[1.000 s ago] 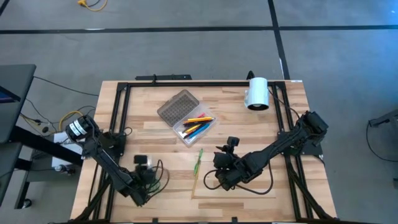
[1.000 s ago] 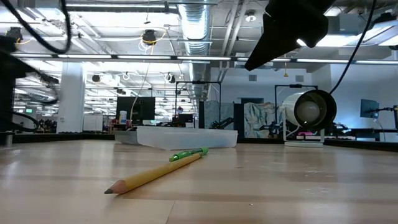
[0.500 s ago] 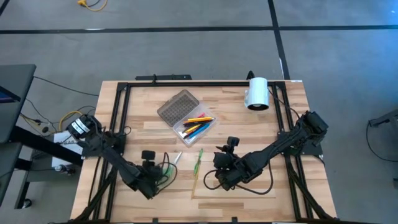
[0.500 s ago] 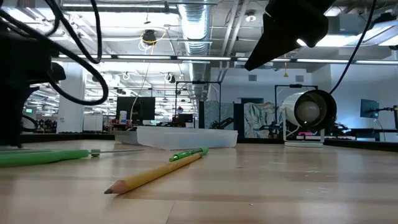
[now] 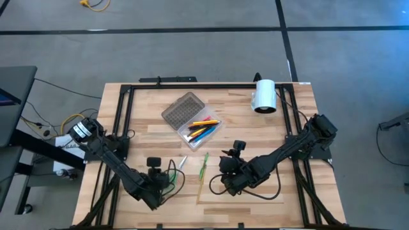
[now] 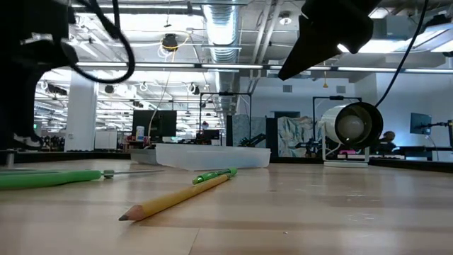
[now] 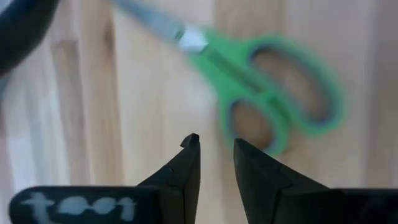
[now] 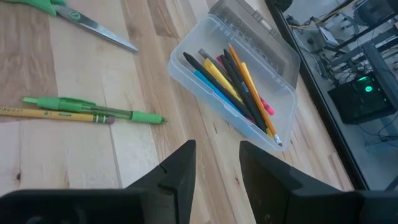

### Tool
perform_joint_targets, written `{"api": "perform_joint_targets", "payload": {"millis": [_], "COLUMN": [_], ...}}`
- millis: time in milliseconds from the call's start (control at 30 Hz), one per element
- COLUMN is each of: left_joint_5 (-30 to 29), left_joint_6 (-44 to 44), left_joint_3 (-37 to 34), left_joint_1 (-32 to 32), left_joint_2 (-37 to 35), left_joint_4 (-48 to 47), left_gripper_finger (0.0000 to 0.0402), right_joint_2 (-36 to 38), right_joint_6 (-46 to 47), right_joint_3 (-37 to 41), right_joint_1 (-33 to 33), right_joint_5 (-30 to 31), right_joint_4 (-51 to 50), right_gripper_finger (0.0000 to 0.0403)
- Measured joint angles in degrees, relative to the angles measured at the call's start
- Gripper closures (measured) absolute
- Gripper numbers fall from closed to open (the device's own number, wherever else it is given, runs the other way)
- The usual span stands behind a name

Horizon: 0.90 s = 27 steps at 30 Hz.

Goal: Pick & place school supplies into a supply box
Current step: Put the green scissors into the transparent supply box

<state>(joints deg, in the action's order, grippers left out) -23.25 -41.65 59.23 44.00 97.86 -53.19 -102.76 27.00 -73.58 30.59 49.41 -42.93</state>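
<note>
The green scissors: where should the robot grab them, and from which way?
Best guess: the scissors lie flat on the table, so come straight down from above. Pinch near the pivot, where the handles narrow into the blades; the loops look too wide. The left gripper hangs beside the handles, fingers nearly shut, so open first.

Table (image 5: 255, 131): pale wood planks, visible grain, smooth matt finish. Frame rails (image 5: 192, 86) around it: black metal look, matt.
Supply box (image 8: 236, 106): clear plastic, slightly frosted, glossy edges; lid (image 5: 182, 110) grey, translucent, dot-textured.
Scissors (image 7: 267, 93): glossy green plastic handles, grey inner lining, bright metal blades and pivot.
Green pen (image 8: 93, 109): shiny plastic. Yellow pencil (image 6: 177, 198): painted wood, bare wood at sharpened tip.
Left gripper (image 7: 216, 163), right gripper (image 8: 216, 163): fingers dark matt plastic look.
White cylinder (image 5: 264, 96): smooth, matt white.
</note>
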Motion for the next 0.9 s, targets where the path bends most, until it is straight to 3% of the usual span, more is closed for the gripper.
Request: {"api": "perform_joint_targets", "payload": {"millis": [300, 533, 900], "left_joint_5": [0.3, 0.6, 4.6], "left_joint_6": [5.7, 4.0, -2.6], "left_joint_3": [0.4, -0.2, -6.3], "left_joint_1": [0.3, 0.1, 0.0], "left_joint_2": [0.0, 0.0, -0.1], "left_joint_4": [14.3, 15.4, 21.1], "left_gripper_finger": [0.0315, 0.0311, 0.0242], "right_joint_2": [0.0, 0.0, 0.0], "right_joint_6": [0.0, 0.0, 0.0], "right_joint_3": [0.0, 0.0, 0.0], "right_joint_1": [0.0, 0.0, 0.0], "right_joint_5": [0.0, 0.0, -0.1], "right_joint_4": [0.1, 0.1, 0.2], "right_gripper_finger": [0.0284, 0.0284, 0.0284]}}
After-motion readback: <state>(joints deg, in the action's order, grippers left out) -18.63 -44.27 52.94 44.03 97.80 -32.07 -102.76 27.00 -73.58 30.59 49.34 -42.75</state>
